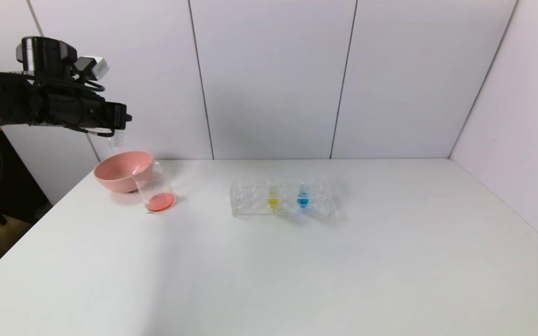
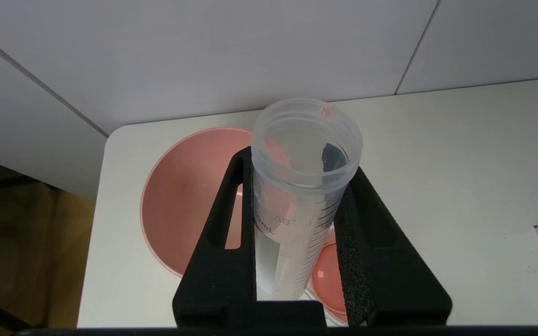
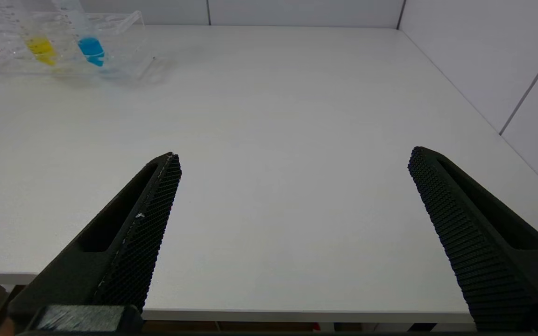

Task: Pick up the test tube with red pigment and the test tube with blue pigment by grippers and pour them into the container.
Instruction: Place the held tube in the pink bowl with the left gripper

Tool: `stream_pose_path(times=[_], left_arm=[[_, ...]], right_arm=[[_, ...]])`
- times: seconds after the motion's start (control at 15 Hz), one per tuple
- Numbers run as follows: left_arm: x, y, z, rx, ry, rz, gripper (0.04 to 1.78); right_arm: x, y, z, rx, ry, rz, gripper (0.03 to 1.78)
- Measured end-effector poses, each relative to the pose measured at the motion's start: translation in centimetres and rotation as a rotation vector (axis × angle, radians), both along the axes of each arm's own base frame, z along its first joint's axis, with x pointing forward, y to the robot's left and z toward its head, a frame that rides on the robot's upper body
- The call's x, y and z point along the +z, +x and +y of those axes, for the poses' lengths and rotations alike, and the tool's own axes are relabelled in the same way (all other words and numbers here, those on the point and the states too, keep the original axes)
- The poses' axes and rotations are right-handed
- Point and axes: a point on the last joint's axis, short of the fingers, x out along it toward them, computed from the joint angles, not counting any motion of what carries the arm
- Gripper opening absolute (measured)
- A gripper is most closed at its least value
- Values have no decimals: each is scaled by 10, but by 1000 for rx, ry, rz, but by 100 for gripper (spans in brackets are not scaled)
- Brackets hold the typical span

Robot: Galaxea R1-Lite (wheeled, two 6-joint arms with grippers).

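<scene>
A lab-style test bench: a plain white table [image 1: 297, 261] boxed in by white panel walls [image 1: 269, 79]. On it stands a clear tube rack [image 1: 282, 197] holding coloured liquids, with a glass beaker [image 1: 154, 189] well to the rack's left beside a pink bowl [image 1: 122, 170].

The test tube with red pigment [image 2: 304, 186] is clear, graduated, now nearly drained, one red drop at its rim; it hangs mouth-up above the far-left table corner. The container [image 1: 155, 189], a clear beaker, stands below it at the far left, holding a shallow red-orange pool. The test tube with blue pigment [image 1: 303, 196] stands upright in the rack at mid-table, bright blue liquid at its bottom.
</scene>
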Motion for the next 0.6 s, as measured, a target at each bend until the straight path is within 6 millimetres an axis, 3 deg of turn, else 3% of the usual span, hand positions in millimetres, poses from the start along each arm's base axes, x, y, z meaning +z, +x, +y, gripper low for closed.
stream_pose_path(times=[0.4, 0.6], left_arm=[[-49, 22, 13, 34, -4, -31, 50], [-62, 27, 21, 57, 0, 0, 50]], right_arm=[[0, 0, 0, 0, 0, 0, 177], [0, 0, 0, 0, 0, 0, 177]])
